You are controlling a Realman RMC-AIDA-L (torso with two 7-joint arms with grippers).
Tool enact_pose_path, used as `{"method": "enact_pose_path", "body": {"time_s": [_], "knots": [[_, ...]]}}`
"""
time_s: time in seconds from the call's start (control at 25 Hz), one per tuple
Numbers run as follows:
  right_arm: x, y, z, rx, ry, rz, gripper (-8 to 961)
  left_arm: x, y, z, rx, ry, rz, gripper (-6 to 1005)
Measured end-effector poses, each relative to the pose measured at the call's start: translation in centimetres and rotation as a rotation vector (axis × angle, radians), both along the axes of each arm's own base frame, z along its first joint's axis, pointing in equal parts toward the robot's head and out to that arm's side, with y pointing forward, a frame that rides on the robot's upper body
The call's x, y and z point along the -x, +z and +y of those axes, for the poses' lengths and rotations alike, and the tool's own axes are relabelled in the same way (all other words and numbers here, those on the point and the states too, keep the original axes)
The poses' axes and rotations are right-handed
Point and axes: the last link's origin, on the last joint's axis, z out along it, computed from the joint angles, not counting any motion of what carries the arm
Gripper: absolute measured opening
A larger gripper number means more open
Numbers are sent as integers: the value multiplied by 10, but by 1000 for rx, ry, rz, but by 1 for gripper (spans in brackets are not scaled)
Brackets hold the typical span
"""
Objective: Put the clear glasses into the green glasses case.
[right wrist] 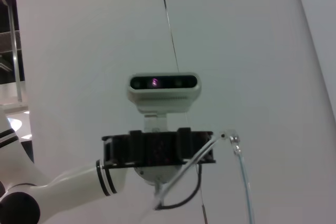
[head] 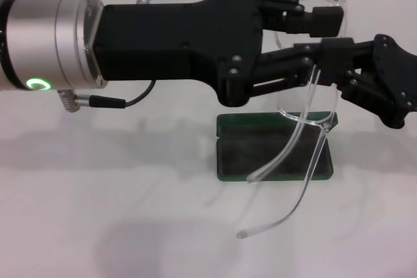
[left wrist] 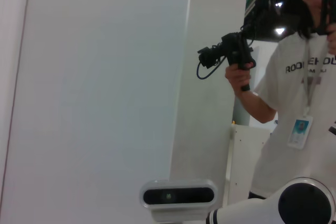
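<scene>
White table (head: pixel 78 226) takes up basically the whole head view, with a tiled wall along the far edge. Next biggest thing is the left arm, silver cuff with a glowing green ring (head: pixel 38 84) and a big black gripper body reaching across from the left. The left gripper (head: pixel 326 34) sits up high, above the case, and its jaws are part open near the front piece of the glasses, not gripping it.

The right gripper (head: pixel 348 63) comes in from the right edge and meets the glasses at about the same spot, just under the left fingers. Its jaws are closed on the glasses, though the linkages overlap a lot there.

The case (head: pixel 260 151) is dark green, lying open and flat on the table right below the glasses. Glasses are up in the air, not in it, with both long clear arms hanging down and curving toward the camera, across the front of the case.

Left wrist view shows a person (left wrist: pixel 299 103) in a white shirt with dark lettering, only "ROO" and "HOU" readable, a badge on a lanyard, holding a black handle rig. The left wrist camera (right wrist: pixel 164 85) shows in the right wrist view, above the left gripper and the clear arms.
</scene>
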Motion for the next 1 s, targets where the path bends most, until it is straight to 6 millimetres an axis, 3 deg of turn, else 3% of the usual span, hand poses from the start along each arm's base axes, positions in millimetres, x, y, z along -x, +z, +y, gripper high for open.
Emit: {"method": "enact_pose_path", "body": {"time_s": [0.16,0.6,1.0], "knots": [[3,-1,0,2,11,8,81,5,-1,2,9,11,-22,332],[5,-3,4,-4,9,-3,78,11,-5,6,17,25,-33,190],[3,-6,10,-21,-31,-9,79,11,-3,5,1,13,-69,187]]}}
